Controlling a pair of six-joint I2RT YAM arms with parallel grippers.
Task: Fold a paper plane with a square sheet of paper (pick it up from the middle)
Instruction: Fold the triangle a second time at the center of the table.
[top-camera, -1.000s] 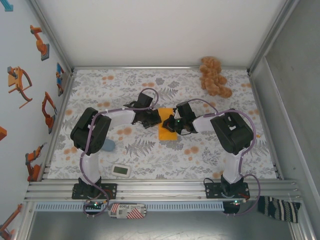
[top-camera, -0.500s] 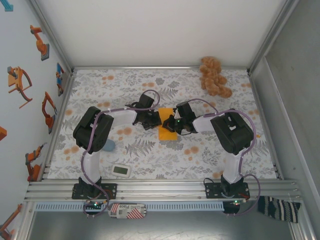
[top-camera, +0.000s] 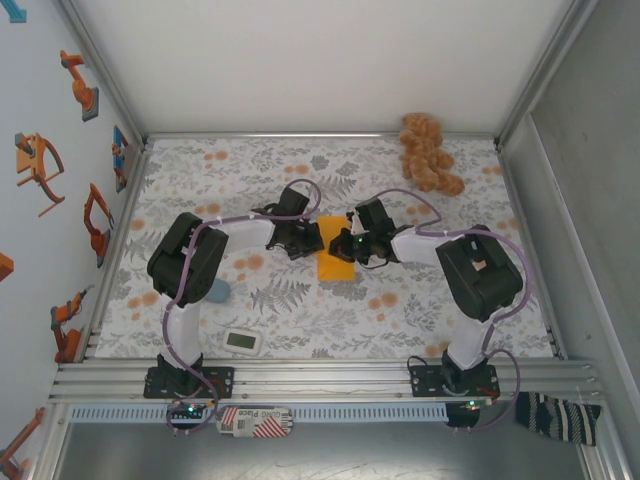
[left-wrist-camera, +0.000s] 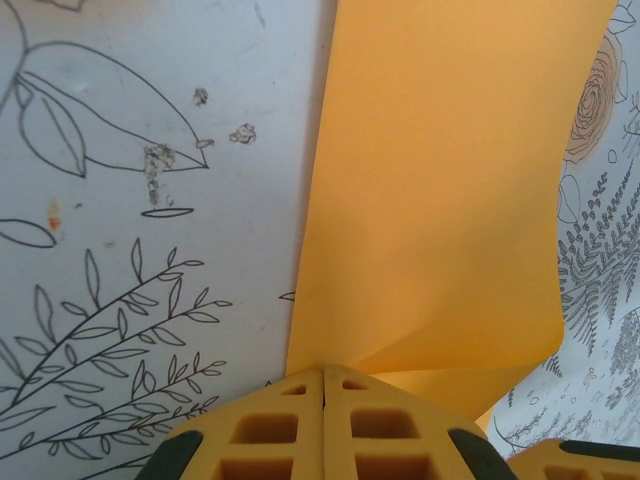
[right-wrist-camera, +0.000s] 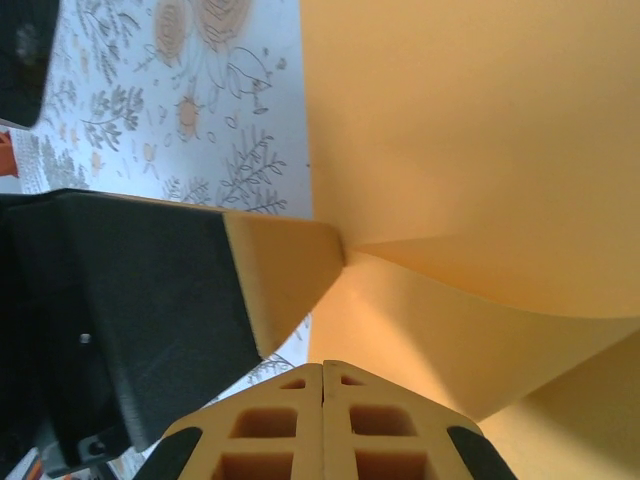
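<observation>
A: Where the two arms meet, what do we see on the tabletop (top-camera: 300, 315)?
B: We see the square sheet of paper (top-camera: 335, 264) lying near the middle as a narrow orange rectangle, its far end between both hands.
A: And the left hand (left-wrist-camera: 324, 372)?
B: Its fingers are pressed together, pinching a lifted edge of the sheet — the paper buckles up into them.
A: The right hand (right-wrist-camera: 323, 368)?
B: Pressed together too, right against the creased paper; whether it grips the sheet we cannot tell. The left hand touches the fold just beside it.
</observation>
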